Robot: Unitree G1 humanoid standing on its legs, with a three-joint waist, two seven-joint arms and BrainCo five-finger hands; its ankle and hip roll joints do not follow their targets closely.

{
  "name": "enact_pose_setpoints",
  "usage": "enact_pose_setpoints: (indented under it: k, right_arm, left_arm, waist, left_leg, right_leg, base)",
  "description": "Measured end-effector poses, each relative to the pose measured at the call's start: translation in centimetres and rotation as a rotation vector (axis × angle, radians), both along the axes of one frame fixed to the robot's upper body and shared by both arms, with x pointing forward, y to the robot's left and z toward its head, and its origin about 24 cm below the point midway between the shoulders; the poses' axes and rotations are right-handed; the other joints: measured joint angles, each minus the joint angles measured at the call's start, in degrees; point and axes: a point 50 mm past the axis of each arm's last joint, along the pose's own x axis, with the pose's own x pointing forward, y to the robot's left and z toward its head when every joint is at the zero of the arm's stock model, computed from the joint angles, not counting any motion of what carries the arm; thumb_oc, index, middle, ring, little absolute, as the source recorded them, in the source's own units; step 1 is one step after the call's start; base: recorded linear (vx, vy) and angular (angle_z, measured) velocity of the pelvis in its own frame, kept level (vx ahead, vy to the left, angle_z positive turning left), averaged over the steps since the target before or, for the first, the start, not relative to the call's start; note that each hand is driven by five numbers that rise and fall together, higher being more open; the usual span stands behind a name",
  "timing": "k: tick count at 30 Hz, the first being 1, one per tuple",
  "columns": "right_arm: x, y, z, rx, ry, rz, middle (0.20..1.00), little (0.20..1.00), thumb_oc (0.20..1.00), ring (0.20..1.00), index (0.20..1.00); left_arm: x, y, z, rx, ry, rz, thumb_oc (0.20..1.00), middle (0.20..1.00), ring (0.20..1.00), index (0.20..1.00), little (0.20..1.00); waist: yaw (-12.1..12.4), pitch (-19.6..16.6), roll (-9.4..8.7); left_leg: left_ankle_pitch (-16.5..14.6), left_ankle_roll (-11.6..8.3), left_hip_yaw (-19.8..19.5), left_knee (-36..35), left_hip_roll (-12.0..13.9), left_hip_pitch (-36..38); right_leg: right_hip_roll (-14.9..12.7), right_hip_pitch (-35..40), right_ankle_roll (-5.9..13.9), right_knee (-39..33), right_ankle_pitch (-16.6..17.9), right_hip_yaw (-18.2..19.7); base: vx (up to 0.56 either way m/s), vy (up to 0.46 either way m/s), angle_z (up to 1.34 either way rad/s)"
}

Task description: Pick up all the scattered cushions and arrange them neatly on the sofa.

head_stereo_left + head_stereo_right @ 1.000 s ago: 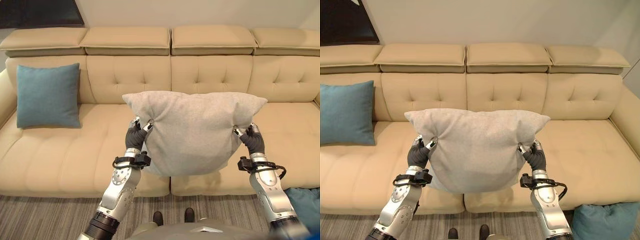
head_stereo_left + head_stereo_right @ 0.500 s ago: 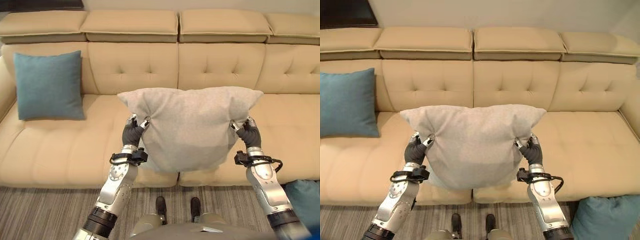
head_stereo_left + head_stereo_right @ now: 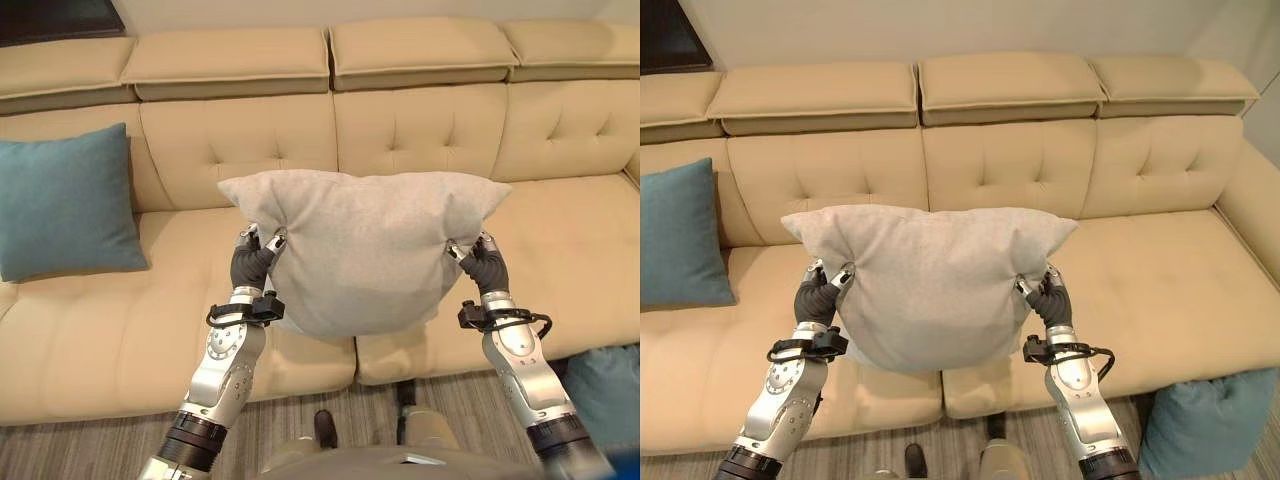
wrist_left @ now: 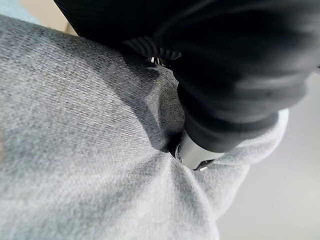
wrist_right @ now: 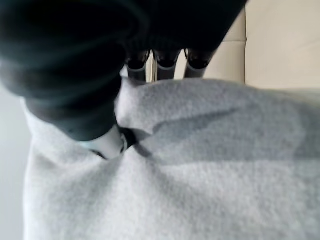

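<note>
Beige sofa [image 3: 90, 330] behind; left hand [image 3: 252, 262], right hand [image 3: 482, 265] pinch grey cushion [image 3: 365, 245] aloft.

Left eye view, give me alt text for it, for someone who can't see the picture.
A large grey cushion is held up in front of a beige sofa, pinched at its sides by the robot's left hand and right hand. A teal cushion leans upright against the sofa's backrest at the left, and another teal cushion sits on the floor at the lower right.
</note>
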Motion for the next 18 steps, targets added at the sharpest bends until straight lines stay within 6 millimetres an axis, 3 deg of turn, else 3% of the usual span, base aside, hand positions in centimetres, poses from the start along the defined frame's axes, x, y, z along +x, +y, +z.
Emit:
enact_pose_setpoints:
  k: [1, 2, 3, 6, 7, 9, 10, 12, 13, 16, 18]
  right_arm:
    - [-0.1, -0.3, 0.0, -0.004, 0.002, -0.011, 0.2, 0.2, 0.2, 0.2, 0.2]
    - [-0.6, -1.4, -0.3, -0.018, 0.018, -0.044, 0.2, 0.2, 0.2, 0.2, 0.2]
    - [-0.5, -1.6, -0.2, -0.024, 0.013, -0.045, 0.2, 0.2, 0.2, 0.2, 0.2]
    - [-0.3, -1.9, 0.2, -0.044, 0.001, -0.042, 0.2, 0.2, 0.2, 0.2, 0.2]
    - [-0.3, -1.8, 0.2, -0.039, 0.002, -0.044, 0.2, 0.2, 0.2, 0.2, 0.2]
    - [-0.2, -2.0, 0.3, -0.037, -0.004, -0.054, 0.2, 0.2, 0.2, 0.2, 0.2]
    - [-0.3, -1.9, 0.3, -0.039, -0.001, -0.051, 0.2, 0.2, 0.2, 0.2, 0.2]
    - [-0.2, -1.9, 0.3, -0.039, -0.002, -0.051, 0.2, 0.2, 0.2, 0.2, 0.2]
    - [-0.2, -1.9, 0.3, -0.037, -0.002, -0.05, 0.2, 0.2, 0.2, 0.2, 0.2]
    - [-0.2, -1.5, 0.2, -0.028, 0.001, -0.04, 0.2, 0.2, 0.2, 0.2, 0.2]
    - [0.2, -0.8, 0.4, -0.02, -0.006, -0.019, 0.2, 0.2, 0.2, 0.2, 0.2]
  left_arm:
    - [0.0, -0.3, 0.0, -0.009, 0.001, -0.007, 0.2, 0.2, 0.2, 0.2, 0.2]
    - [0.2, -1.4, 0.1, -0.019, -0.003, -0.051, 0.2, 0.2, 0.2, 0.2, 0.2]
    - [0.2, -1.7, 0.0, -0.021, -0.002, -0.062, 0.2, 0.2, 0.2, 0.2, 0.2]
    - [0.2, -1.7, 0.1, -0.019, -0.003, -0.062, 0.2, 0.2, 0.2, 0.2, 0.2]
    - [0.4, -1.7, 0.3, -0.018, -0.013, -0.064, 0.2, 0.2, 0.2, 0.2, 0.2]
    - [0.5, -1.9, 0.4, -0.016, -0.016, -0.074, 0.2, 0.2, 0.2, 0.2, 0.2]
    - [0.5, -1.9, 0.4, -0.016, -0.014, -0.07, 0.2, 0.2, 0.2, 0.2, 0.2]
    - [0.6, -1.9, 0.5, -0.016, -0.017, -0.07, 0.2, 0.2, 0.2, 0.2, 0.2]
    - [0.6, -1.8, 0.4, -0.011, -0.014, -0.07, 0.2, 0.2, 0.2, 0.2, 0.2]
    - [0.6, -1.3, 0.6, 0.019, -0.022, -0.067, 0.2, 0.2, 0.2, 0.2, 0.2]
    - [1.1, -0.6, 1.3, 0.03, -0.046, -0.038, 0.2, 0.2, 0.2, 0.2, 0.2]
  waist:
    - [-0.2, 0.0, 0.21]
    - [-0.5, -0.1, -0.14]
    - [-0.1, 0.3, -0.8]
    - [1.0, 0.4, -0.35]
    - [0.7, 1.2, -1.79]
    - [0.7, 1.7, -2.58]
    - [1.0, 1.5, -1.81]
    - [0.4, 1.6, -0.54]
    - [0.4, 1.6, 0.05]
    - [-0.1, 1.4, -0.34]
    - [0.2, 1.3, -0.42]
  left_leg:
    - [-0.3, -1.05, -1.0, 1.2, 1.1, -0.5]
    - [-1.6, -3.1, -4.8, 7.5, 3.6, -4.1]
    - [-1.8, -3.25, -4.9, 10.0, 3.8, -5.2]
    - [-1.7, -3.19, -5.7, 14.3, 5.4, -6.9]
    - [-2.2, -3.73, -6.6, 16.8, 5.3, -9.1]
    - [-1.5, -4.31, -6.8, 11.3, 5.0, -11.4]
    - [0.5, -4.2, -8.0, 7.1, 5.4, -11.5]
    - [1.7, -3.74, -7.9, 5.0, 5.7, -10.0]
    - [4.4, -3.33, -8.0, 3.1, 5.6, -8.2]
    - [5.2, -0.67, -4.6, -0.3, 2.1, -4.1]
    - [4.6, 0.26, -3.8, -0.3, 0.8, -3.9]
  right_leg:
    - [0.7, 1.3, -0.39, -1.3, 0.0, -1.5]
    - [2.4, 3.9, -2.4, -3.8, -0.4, -5.8]
    - [2.7, 4.4, -3.58, -4.1, -0.4, -6.4]
    - [4.1, 5.3, -5.58, -4.1, -1.4, -6.9]
    - [3.4, 6.0, -6.75, -4.2, -2.2, -7.5]
    - [3.0, 5.7, -6.79, -4.2, -2.8, -7.6]
    - [3.9, 5.8, -6.49, -4.2, -2.8, -7.1]
    - [4.9, 6.4, -5.83, -4.1, -3.1, -6.4]
    - [5.2, 6.9, -5.09, -4.1, -2.9, -5.8]
    - [1.6, 8.1, -2.14, -4.0, -3.2, -2.7]
    - [0.3, 8.2, -1.64, -4.1, -3.1, -2.5]
  base:
    - [0.09, -0.171, 0.87]
    - [0.11, -0.204, 0.97]
    - [0.05, -0.071, 0.85]
    - [0.12, -0.045, 0.11]
    - [0.16, 0.052, 0.27]
    - [0.13, 0.076, 0.06]
    - [0.19, 0.149, -0.27]
    - [0.2, 0.16, -0.34]
    - [0.14, 0.129, -0.39]
    - [0.17, 0.163, -0.42]
    - [0.17, 0.128, -0.15]
